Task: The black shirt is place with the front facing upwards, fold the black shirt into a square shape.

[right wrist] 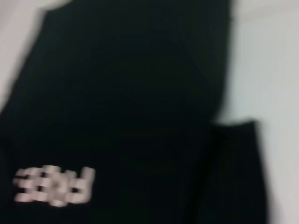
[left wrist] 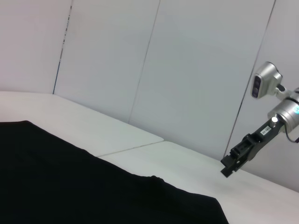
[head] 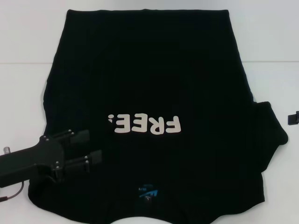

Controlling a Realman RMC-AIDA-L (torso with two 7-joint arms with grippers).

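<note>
Black shirt point(head: 154, 84) flat under left claw point(head: 89, 152), fingers parted, seemingly hovering

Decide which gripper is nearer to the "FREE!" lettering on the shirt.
Left. The left gripper hovers open over the shirt, just beside the lettering. The right gripper sits at the table's far right edge, off the cloth beyond the sleeve.

White table point(head: 28, 42) w/ a seam, pale panelled wall point(left wrist: 187, 70) behind it.
</note>
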